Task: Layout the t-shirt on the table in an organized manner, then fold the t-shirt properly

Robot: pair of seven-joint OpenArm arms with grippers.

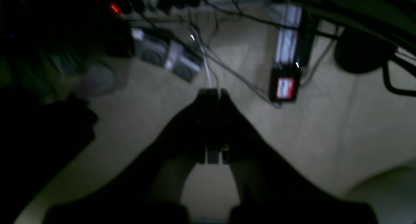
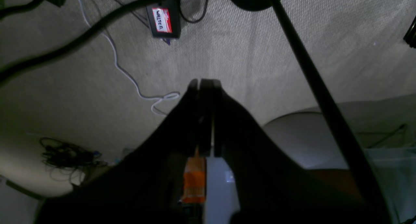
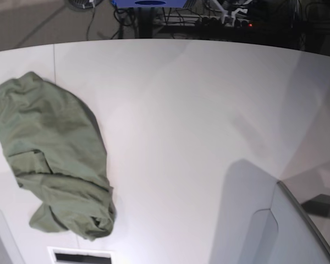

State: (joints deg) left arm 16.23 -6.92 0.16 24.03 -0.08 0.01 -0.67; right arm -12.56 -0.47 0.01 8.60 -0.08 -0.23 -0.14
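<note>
T-shirt (image 3: 55,165): olive-green, crumpled in a loose heap at the left of the worktop (image 3: 187,121) in the base view. One end lies toward the far left, near the thin seam line; the other, bunched and folded over itself, lies at the near edge, just beside a dark slot (image 3: 80,257) in the surface. Not spread flat; sleeves and collar cannot be told apart in the folds. Neither arm touches it.

Worktop: white, smooth, curved far edge. Its middle and right carry only soft shadows. A grey angled panel (image 3: 297,231) stands at the near right corner.

Left gripper (image 1: 213,92): seen in its own wrist view only, dark against a beige carpet floor (image 1: 325,129). Jaws pressed together, nothing between them. Beyond the tips: cables and a small black box with a red-and-white label (image 1: 285,88).

Right gripper (image 2: 204,82): seen in its own wrist view only. Jaws pressed together, holding nothing. An orange tag (image 2: 194,180) shows low between the fingers. Beyond: carpet floor (image 2: 243,55), a white cable (image 2: 130,77), a black box labelled "WALTER" (image 2: 162,20), a tangle of dark wires (image 2: 65,154) at the left.

Neither gripper appears in the base view.
</note>
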